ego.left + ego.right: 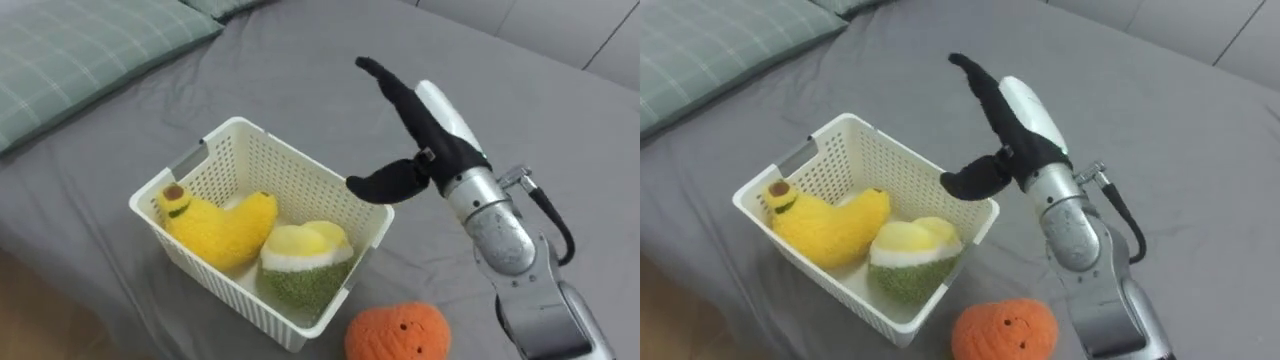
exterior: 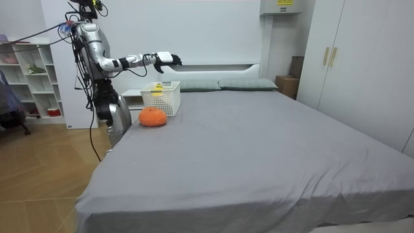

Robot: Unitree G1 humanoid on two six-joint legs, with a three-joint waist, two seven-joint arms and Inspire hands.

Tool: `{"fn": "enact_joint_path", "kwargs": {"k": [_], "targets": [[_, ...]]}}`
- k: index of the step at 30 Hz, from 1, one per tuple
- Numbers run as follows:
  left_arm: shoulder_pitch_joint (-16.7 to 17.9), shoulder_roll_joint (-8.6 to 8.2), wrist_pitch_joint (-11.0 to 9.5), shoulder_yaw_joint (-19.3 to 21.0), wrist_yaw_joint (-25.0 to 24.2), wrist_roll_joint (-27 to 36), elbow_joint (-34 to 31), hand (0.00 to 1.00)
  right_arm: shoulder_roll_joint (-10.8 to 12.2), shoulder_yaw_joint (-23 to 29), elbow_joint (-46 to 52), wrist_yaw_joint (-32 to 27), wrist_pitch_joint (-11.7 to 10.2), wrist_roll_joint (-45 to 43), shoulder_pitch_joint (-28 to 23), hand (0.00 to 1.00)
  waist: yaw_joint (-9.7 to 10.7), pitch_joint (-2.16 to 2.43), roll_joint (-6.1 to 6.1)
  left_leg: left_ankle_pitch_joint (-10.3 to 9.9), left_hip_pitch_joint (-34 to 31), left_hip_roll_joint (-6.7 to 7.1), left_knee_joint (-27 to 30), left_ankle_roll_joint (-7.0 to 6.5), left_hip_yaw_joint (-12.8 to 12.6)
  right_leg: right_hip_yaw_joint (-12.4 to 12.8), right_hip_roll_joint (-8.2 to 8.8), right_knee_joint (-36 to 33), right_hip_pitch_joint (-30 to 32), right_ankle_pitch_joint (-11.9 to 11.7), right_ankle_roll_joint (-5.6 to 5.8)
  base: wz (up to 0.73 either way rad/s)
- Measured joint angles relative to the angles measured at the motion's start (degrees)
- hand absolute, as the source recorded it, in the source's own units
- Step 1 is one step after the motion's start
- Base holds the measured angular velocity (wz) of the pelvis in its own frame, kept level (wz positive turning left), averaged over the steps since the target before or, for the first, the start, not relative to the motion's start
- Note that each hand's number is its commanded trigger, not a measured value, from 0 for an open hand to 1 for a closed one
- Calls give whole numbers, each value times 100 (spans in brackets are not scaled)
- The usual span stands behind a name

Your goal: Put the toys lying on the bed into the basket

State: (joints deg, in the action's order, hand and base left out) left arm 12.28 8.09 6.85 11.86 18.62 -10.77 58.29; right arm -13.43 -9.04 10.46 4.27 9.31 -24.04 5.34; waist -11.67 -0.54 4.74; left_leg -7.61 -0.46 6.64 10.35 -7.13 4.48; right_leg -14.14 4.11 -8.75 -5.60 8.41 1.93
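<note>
Presently on the grey bed [image 1: 300, 70]: one white slotted basket [image 1: 290, 170], holding a yellow banana plush [image 1: 215, 230] and a green-and-yellow round plush [image 1: 305, 265] side by side. One orange round plush [image 1: 397, 335] lies on the sheet just beside the basket, outside it. Right hand [image 1: 425, 135] hovers above the basket's right rim, fingers straight, thumb spread, holding nothing. Robot stands at the bedside near the green pillow [image 1: 80, 50].

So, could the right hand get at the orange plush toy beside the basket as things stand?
Probably yes: the right hand is open and empty above the basket, and the orange plush toy lies uncovered on the bed beside it.
</note>
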Motion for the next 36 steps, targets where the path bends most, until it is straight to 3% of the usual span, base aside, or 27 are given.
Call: {"fn": "enact_joint_path", "kwargs": {"k": [5, 10, 16, 25, 31, 36], "targets": [[156, -53, -77, 161, 128, 2, 0, 0, -27, 441, -32, -434, -145, 206, -453, 0, 216, 68, -36, 6, 99, -67, -59, 7, -264, 229, -32, 5, -3, -3, -3, -23], [193, -44, -96, 157, 121, 2, -4, 0, -81, 654, -310, -572, -174, 571, -912, 0, 499, 67, -47, -38, 112, -78, -92, 12, -293, 299, -48, 6, -8, -3, -3, -9], [202, -39, -169, 163, 121, 4, -131, 0, -77, 875, -439, -805, -208, 810, -1455, 0, 692, 58, -56, -46, 120, -88, -93, 9, -322, 315, -53, 7, -8, -3, -3, -1], [308, -52, -210, 156, 103, -8, -80, 0, 17, 1096, -1631, -834, -303, 825, -1696, 0, 719, 56, -43, -162, 161, -109, -38, -14, -422, 408, -66, -6, -23, -4, 0, -7], [320, -52, -210, 161, 81, -5, -88, 0, 22, 1072, -2103, -507, -297, 831, -1816, 0, 673, 53, -135, -179, 118, -107, 3, -29, -429, 441, -65, -11, 1, -3, 4, 0], [296, -54, -214, 129, 91, -7, -95, 0, 38, 842, -2327, -372, -312, 830, -1803, 0, 664, 47, -141, -182, 114, -109, 2, -25, -423, 434, -74, 12, -4, -3, 4, 0]]}}
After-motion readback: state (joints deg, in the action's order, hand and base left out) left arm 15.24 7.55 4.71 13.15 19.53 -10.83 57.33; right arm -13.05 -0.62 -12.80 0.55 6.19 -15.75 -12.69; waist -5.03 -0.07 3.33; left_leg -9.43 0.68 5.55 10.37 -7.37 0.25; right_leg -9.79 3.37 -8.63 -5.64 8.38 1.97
